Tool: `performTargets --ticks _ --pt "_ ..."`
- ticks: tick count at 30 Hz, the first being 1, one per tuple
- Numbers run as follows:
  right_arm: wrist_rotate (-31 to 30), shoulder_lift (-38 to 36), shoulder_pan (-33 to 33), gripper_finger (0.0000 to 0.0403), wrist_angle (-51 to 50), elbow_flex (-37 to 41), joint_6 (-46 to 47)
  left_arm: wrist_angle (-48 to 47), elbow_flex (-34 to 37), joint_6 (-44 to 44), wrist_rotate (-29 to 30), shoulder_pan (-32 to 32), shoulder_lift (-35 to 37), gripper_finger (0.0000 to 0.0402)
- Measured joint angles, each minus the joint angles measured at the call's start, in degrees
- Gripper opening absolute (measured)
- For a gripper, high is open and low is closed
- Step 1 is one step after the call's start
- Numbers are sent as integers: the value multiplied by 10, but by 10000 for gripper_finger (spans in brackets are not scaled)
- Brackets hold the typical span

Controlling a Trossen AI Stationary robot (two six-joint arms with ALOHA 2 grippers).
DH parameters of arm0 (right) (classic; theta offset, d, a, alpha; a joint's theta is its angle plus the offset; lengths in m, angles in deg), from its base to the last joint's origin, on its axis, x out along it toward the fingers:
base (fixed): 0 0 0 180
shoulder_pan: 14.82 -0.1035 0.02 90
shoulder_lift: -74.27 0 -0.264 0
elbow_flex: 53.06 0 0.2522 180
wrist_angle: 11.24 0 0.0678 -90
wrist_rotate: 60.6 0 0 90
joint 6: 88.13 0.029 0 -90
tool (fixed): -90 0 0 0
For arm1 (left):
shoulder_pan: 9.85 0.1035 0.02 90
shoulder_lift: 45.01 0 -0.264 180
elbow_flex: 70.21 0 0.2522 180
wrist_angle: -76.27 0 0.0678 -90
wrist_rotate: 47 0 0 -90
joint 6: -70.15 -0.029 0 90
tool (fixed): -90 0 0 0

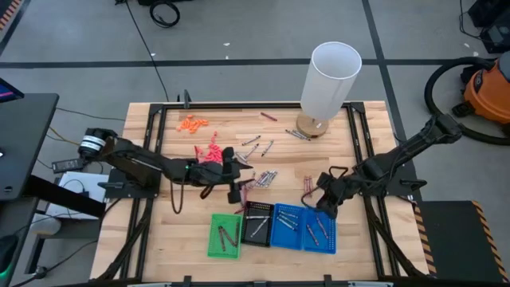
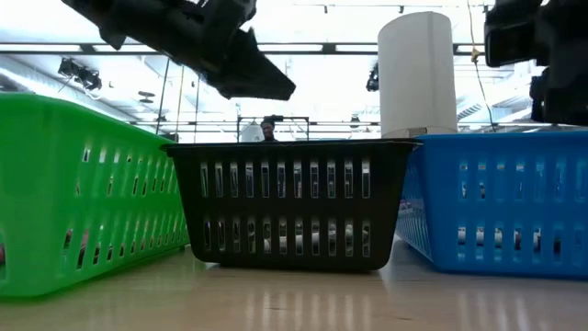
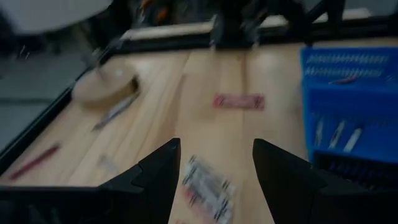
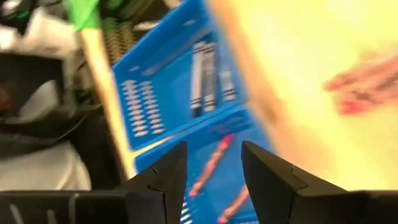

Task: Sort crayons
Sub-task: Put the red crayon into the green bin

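Loose crayons lie on the wooden table: a silvery grey cluster (image 1: 266, 177), dark maroon ones (image 1: 247, 188) and red ones (image 1: 308, 185). My left gripper (image 1: 240, 182) is open and empty, hovering just left of the silvery cluster, which shows between and beyond its fingers in the left wrist view (image 3: 208, 183). My right gripper (image 1: 325, 207) is open and empty over the far edge of the right blue tray (image 1: 320, 233). Red crayons (image 4: 211, 167) lie in that tray, and grey ones (image 4: 208, 68) in the other blue tray (image 1: 288, 227).
A green tray (image 1: 224, 237) and a black tray (image 1: 256, 223) stand left of the blue ones near the front edge. A tall white cylinder (image 1: 328, 80) on a wooden base stands at the back right. Tiny orange bits (image 1: 192, 123) and pink-red bits (image 1: 209, 151) lie at the back left.
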Motion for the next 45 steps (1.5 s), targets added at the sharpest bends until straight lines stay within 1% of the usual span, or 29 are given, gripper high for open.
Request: performTargets --ticks 3,6,9,12,15,19,21,24,26,29,33,35,37,41,45 --pt "-33 -2 22 159 -68 -17 13 -50 -1 33 1 7 17 213" --pt "-82 13 49 159 -132 -31 17 -57 -1 57 0 16 19 213" --pt "-113 43 85 159 -156 -35 19 -61 -1 81 -5 28 15 213" --pt "-114 79 118 159 -167 -35 0 -88 -1 111 -17 40 14 213" --pt "-102 101 139 159 -155 -35 -31 -157 -1 153 -28 58 14 213" --pt "-102 106 148 159 -148 -35 -62 -246 -1 225 -84 81 13 213" --pt "-115 104 156 159 -144 -35 -81 -290 -1 226 -114 83 13 213" --pt "-115 101 177 159 -123 -35 -117 -332 -1 154 -123 76 13 209" --pt "-101 101 186 159 -102 -35 -133 -328 0 100 -123 75 13 203" --pt "-88 104 193 159 -97 -35 -150 -325 0 54 -128 77 13 193" --pt "-89 111 199 159 -84 -35 -176 -315 -2 5 -186 97 4 173" --pt "-89 116 205 159 -75 -35 -190 -322 -9 -20 -203 108 -11 163" --pt "-90 118 211 159 -72 -35 -204 -325 -25 -45 -214 115 -33 157" --pt "-100 118 222 159 -73 -35 -228 -390 -78 -93 -222 118 -70 153" --pt "-104 118 230 159 -68 -35 -246 -464 -136 -144 -271 119 -103 153"
